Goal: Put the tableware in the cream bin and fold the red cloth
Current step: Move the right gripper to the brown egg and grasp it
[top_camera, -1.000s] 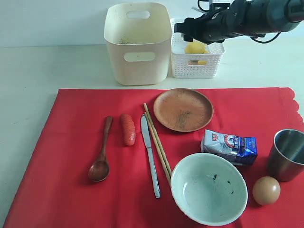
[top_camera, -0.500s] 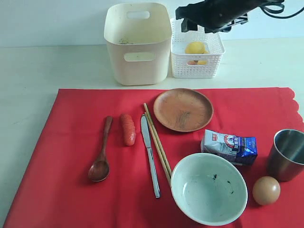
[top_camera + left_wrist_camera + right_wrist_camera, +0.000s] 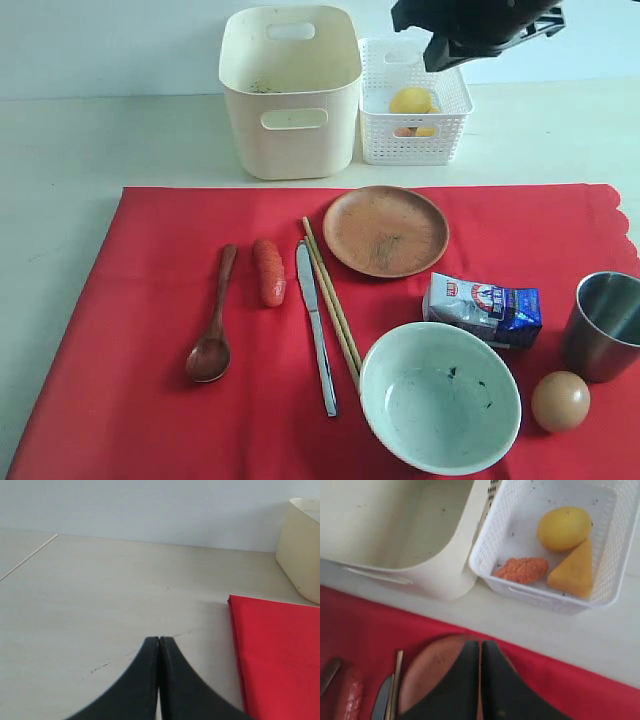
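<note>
Nothing done yet: bowl, cup, spoon, knife, chopsticks and plate all lie on the flat, unfolded red cloth. The cream bin behind holds no tableware. Above the white basket, right gripper jaws pressed together, empty. Same for left gripper, off the cloth's corner.

Right gripper: jaws pressed together, nothing between them, tips over the brown plate. Plate lies on the red cloth. Beside the plate, chopsticks, then a knife, then a red sausage-like piece. Past the cloth edge is a strip of pale table. Cream bin stands just beside the white basket. Basket holds a yellow fruit, a yellow wedge and an orange lump.
</note>
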`<action>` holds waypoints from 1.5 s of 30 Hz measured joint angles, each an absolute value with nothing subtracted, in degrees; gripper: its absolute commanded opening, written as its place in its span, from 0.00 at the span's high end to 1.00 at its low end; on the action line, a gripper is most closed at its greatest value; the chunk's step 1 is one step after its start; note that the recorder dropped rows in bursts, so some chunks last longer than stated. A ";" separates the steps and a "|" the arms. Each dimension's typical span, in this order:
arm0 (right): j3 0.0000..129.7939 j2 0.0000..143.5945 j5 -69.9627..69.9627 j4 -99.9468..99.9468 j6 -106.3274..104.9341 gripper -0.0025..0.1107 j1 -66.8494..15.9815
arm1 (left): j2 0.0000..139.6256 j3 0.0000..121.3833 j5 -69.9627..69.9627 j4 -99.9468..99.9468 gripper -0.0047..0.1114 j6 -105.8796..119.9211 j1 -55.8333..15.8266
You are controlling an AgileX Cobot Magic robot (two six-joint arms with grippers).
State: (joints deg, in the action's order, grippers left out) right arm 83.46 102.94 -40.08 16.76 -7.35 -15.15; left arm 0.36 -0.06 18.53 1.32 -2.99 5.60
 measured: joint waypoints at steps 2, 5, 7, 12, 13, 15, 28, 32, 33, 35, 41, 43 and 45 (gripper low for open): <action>79.25 100.02 -39.42 16.76 -7.35 0.98 -15.15 | 0.36 -0.06 18.53 1.32 0.95 -2.99 5.60; 72.56 95.90 -38.34 16.76 -7.35 0.98 -15.15 | 0.36 -0.06 18.53 1.32 0.95 -2.99 5.60; 68.93 93.44 -38.07 16.76 -7.35 0.98 -15.15 | 0.36 -0.06 18.53 1.32 0.95 -2.99 5.60; 61.45 88.06 -38.10 17.75 -7.35 0.98 -15.15 | 0.36 -0.06 18.53 1.32 0.95 -2.99 5.60; 60.19 87.02 -38.35 17.87 -7.35 0.98 -15.15 | 0.36 -0.06 18.53 1.32 0.95 -2.99 5.60; 58.22 85.17 -39.01 18.00 -7.35 0.98 -15.15 | 0.36 -0.06 18.53 1.32 0.95 -2.99 5.60; 42.91 69.31 -46.37 20.75 -8.38 0.98 -15.15 | 0.36 -0.06 18.53 1.32 0.95 -2.99 5.60; 38.59 63.14 -49.55 21.12 -8.38 0.98 -15.15 | 0.36 -0.06 18.53 1.32 0.95 -2.99 5.60; 37.51 61.58 -50.46 21.23 -8.38 0.98 -15.15 | 0.36 -0.06 18.53 1.32 0.95 -2.99 5.60; 35.41 59.03 -51.93 21.23 -8.38 0.96 -15.15 | 0.36 -0.06 18.53 1.32 0.95 -2.99 5.60; 30.42 55.06 -53.66 18.60 -6.39 0.74 -15.15 | 0.36 -0.06 18.53 1.32 0.95 -2.99 5.60; 30.32 55.07 -53.55 18.06 -5.44 0.66 -15.15 | 0.36 -0.06 18.53 1.32 0.95 -2.99 5.60; 30.32 55.07 -53.40 17.80 -5.16 0.59 -15.15 | 0.36 -0.06 18.53 1.32 0.95 -2.99 5.60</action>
